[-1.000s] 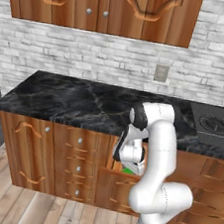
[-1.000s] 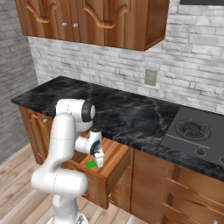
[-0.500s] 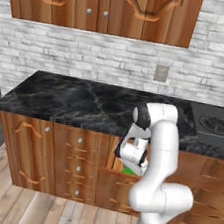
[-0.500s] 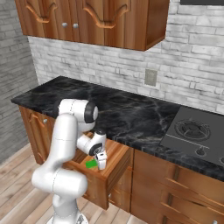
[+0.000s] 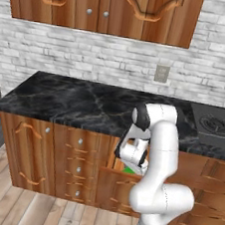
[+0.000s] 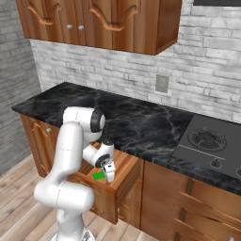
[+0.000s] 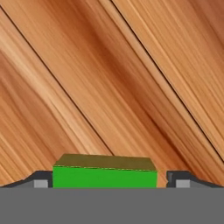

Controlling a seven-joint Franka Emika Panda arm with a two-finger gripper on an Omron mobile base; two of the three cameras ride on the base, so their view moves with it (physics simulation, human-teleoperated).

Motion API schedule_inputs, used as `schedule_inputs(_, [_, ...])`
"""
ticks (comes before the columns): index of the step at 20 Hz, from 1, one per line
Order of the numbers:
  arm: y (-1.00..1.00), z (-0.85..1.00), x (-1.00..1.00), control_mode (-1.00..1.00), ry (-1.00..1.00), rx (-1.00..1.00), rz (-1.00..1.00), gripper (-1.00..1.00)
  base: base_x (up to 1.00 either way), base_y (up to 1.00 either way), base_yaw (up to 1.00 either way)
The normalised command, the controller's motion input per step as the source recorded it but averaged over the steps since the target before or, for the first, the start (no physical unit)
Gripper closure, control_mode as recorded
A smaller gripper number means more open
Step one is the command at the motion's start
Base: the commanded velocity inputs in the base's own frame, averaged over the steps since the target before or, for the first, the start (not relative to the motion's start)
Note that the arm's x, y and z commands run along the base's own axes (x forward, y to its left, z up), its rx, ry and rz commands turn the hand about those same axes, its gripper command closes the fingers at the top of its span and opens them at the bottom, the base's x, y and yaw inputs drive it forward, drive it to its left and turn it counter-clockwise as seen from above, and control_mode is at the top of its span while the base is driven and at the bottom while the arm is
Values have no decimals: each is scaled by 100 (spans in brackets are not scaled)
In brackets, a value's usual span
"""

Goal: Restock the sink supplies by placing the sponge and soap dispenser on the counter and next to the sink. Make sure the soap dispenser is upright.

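Sponge [image 7: 105, 175]: green block with a yellow layer, lying flat on the wooden floor of an open drawer [image 6: 123, 165]; in the hand view it sits at 6 o'clock, squarely between the two finger tips. A green patch of it shows in the left base view [image 5: 129, 170] and the right base view [image 6: 99, 175].
Gripper [image 7: 109, 180]: lowered into the drawer, pointing down. Jaws stand wide apart, one dark tip [image 7: 41, 180] at either end of the sponge, with a narrow gap on the right side only; whether the tips touch it I cannot tell. Seen in the right base view [image 6: 109, 174] just beside the green patch.
Drawer: pulled out from the brown cabinet front below the counter, at 6 o'clock from the worktop edge in both base views.
Counter [image 5: 75, 102]: glossy black marble with pale veins, over wooden cabinets.
Stovetop [image 6: 207, 141]: black, with burners, at 3 o'clock of the counter in the right base view.
Wall outlet [image 5: 162, 73]: on the brick wall, at 12 o'clock above the arm.
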Motion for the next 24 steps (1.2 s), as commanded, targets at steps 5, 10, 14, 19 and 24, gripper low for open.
schedule_inputs(5, [18,-13,-2,-100,2,1,0,100,0,0,0])
schedule_inputs(10, [0,0,-22,-100,0,4,0,100,0,0,0])
schedule_inputs(14, [0,19,-91,-100,0,6,0,100,0,0,0])
schedule_inputs(19, [0,72,-83,-100,0,1,0,100,0,0,0])
schedule_inputs(24, [0,100,-27,-100,0,0,0,100,0,0,0])
